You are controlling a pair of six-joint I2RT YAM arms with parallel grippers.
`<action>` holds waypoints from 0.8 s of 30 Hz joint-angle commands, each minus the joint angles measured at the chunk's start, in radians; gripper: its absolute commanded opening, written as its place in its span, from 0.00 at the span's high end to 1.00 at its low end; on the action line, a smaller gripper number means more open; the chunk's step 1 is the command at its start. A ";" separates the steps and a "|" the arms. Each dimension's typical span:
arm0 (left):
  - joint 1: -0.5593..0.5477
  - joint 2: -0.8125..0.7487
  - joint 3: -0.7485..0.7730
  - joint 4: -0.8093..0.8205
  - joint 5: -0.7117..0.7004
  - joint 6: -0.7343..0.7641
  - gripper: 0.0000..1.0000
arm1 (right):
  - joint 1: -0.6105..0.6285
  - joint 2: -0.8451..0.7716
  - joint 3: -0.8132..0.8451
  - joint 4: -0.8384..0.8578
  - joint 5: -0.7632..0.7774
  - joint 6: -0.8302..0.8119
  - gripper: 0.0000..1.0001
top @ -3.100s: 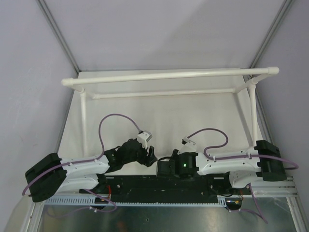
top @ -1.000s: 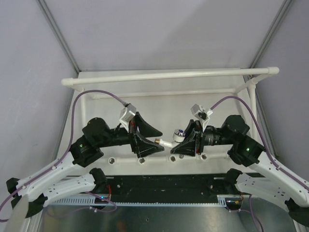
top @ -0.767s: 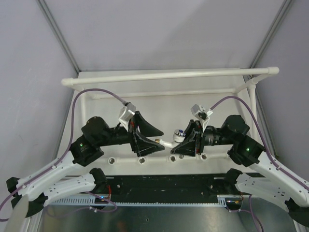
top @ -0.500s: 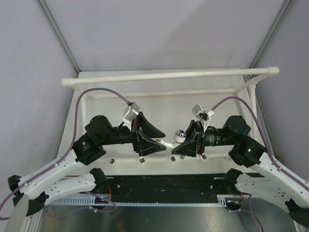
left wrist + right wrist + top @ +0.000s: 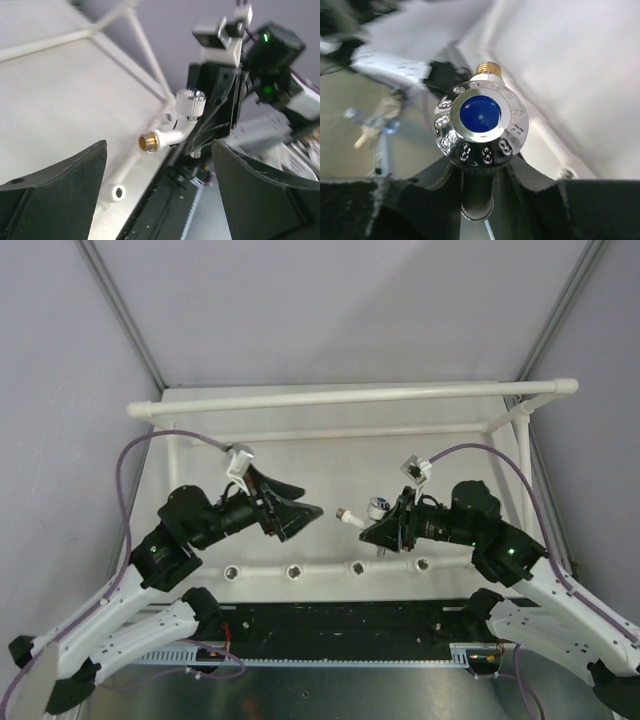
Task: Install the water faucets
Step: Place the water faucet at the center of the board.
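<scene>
One water faucet hangs in the air above the table, white, with its brass threaded end pointing left and its blue-centred knob on top. My right gripper is shut on its body below the knob. In the right wrist view the knob fills the middle between the jaws of my right gripper. My left gripper stands open a short way left of the brass end, touching nothing. Its wrist view shows the faucet beyond the gap of the left gripper.
A white pipe with several metal-threaded sockets lies along the near side of the table, below both grippers; one socket shows in the left wrist view. The long white pipe frame spans the back and sides. A black rail runs between the arm bases.
My left gripper has opened wider and drawn back to the left, away from the faucet's brass end. My right gripper has lifted the faucet up and away from the socket pipe.
</scene>
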 commanded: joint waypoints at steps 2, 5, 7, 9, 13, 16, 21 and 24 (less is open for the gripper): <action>0.107 -0.116 -0.087 -0.125 -0.246 -0.091 0.11 | -0.060 0.112 -0.183 -0.025 0.258 0.108 1.00; 0.112 -0.129 -0.106 -0.156 -0.259 -0.105 0.12 | -0.083 0.248 -0.212 0.071 0.292 0.093 1.00; 0.113 -0.136 -0.120 -0.159 -0.259 -0.116 0.12 | -0.108 0.344 -0.214 0.155 0.289 0.087 1.00; 0.114 -0.143 -0.128 -0.161 -0.262 -0.119 0.13 | -0.133 0.439 -0.206 0.224 0.279 0.086 1.00; 0.114 -0.153 -0.127 -0.175 -0.270 -0.115 0.14 | -0.146 0.590 -0.158 0.277 0.299 0.090 0.66; 0.114 -0.156 -0.118 -0.207 -0.303 -0.113 0.14 | -0.144 0.623 -0.129 0.175 0.453 0.096 0.16; 0.118 -0.186 -0.090 -0.303 -0.426 -0.121 0.11 | -0.126 0.531 -0.116 -0.027 0.748 0.070 0.01; 0.130 -0.192 -0.031 -0.376 -0.485 -0.120 0.10 | -0.066 0.444 -0.116 -0.077 0.846 0.025 0.01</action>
